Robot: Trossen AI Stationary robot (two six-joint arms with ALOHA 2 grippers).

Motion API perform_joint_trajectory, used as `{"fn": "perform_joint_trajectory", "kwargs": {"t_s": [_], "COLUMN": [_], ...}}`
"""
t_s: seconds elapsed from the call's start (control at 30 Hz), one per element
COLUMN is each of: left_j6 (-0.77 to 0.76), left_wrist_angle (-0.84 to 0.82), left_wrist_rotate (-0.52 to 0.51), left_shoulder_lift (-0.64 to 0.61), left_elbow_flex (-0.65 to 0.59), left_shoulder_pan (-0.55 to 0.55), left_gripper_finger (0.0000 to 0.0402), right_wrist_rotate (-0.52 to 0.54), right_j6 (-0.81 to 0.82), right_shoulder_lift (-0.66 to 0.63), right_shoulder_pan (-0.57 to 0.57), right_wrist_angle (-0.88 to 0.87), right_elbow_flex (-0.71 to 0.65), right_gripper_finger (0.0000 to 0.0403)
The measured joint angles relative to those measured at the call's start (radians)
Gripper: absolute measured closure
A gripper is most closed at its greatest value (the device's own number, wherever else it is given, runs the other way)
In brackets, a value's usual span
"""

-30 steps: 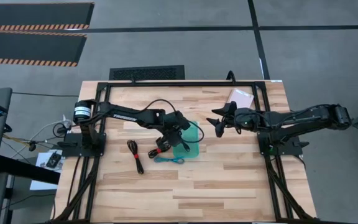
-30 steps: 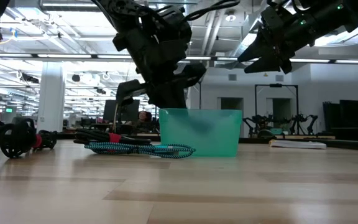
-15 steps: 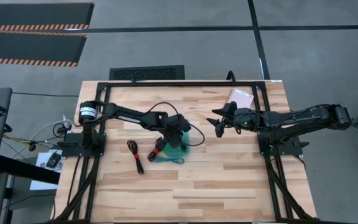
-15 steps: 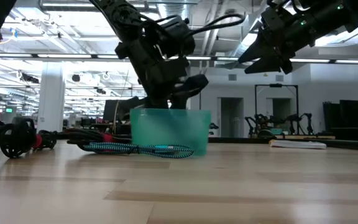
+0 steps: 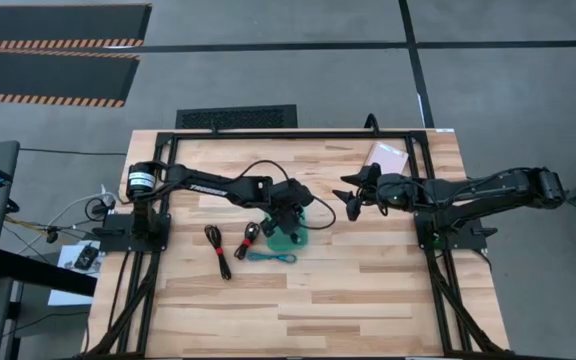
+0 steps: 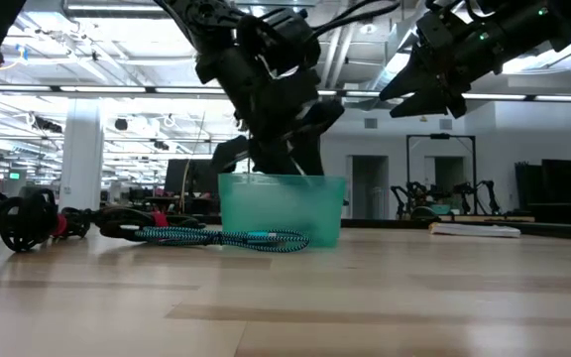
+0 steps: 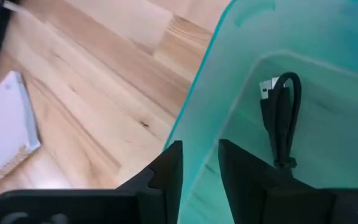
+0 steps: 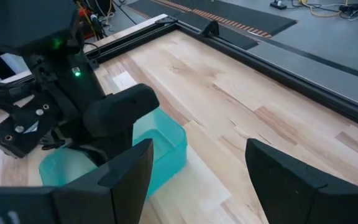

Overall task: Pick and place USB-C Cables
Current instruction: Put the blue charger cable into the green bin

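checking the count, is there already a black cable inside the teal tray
Yes, the left wrist view shows a black cable lying inside the teal tray, its silver plug end visible from above.

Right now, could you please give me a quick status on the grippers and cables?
Left gripper over tray wall, jaws slightly apart. One black cable in tray. Teal cable and others on table. Right gripper open, hovering clear.
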Motion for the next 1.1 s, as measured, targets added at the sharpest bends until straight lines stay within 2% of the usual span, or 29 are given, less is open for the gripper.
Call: {"fn": "perform_joint_trajectory", "kwargs": {"t_s": [0.13, 0.23, 0.43, 0.57, 0.7, 0.8, 0.97, 1.1], "left_j6": [-0.019, -0.071, -0.272, -0.485, -0.681, -0.854, -1.105, -1.258], "left_wrist_angle": [0.014, -0.035, -0.404, -0.594, -0.688, -0.685, -0.541, -0.403], "left_wrist_rotate": [-0.006, -0.058, -0.046, -0.032, 0.005, -0.003, -0.130, -0.261], "left_shoulder_lift": [0.000, -0.006, -0.107, -0.215, -0.377, -0.527, -0.783, -0.939], "left_elbow_flex": [0.037, 0.089, 0.284, 0.308, 0.207, 0.049, -0.245, -0.402], "left_shoulder_pan": [-0.004, -0.020, -0.044, -0.043, -0.054, -0.090, -0.212, -0.306], "left_gripper_finger": [0.0300, 0.0301, 0.0301, 0.0301, 0.0301, 0.0301, 0.0301, 0.0301], "right_wrist_rotate": [0.000, 0.000, 0.000, 0.000, 0.000, 0.000, -0.049, -0.052], "right_j6": [0.015, 0.015, 0.015, 0.015, 0.016, 0.029, 0.096, 0.179], "right_shoulder_lift": [0.000, 0.000, 0.000, 0.000, 0.000, 0.000, 0.000, 0.042], "right_shoulder_pan": [0.000, 0.000, 0.000, 0.000, 0.000, 0.006, 0.050, 0.162], "right_wrist_angle": [0.000, 0.000, -0.006, -0.009, -0.015, -0.018, -0.022, 0.030], "right_elbow_flex": [0.000, 0.000, 0.000, 0.000, 0.000, 0.000, 0.000, 0.000], "right_gripper_finger": [0.0122, 0.0122, 0.0122, 0.0122, 0.0122, 0.0122, 0.0122, 0.0122]}}
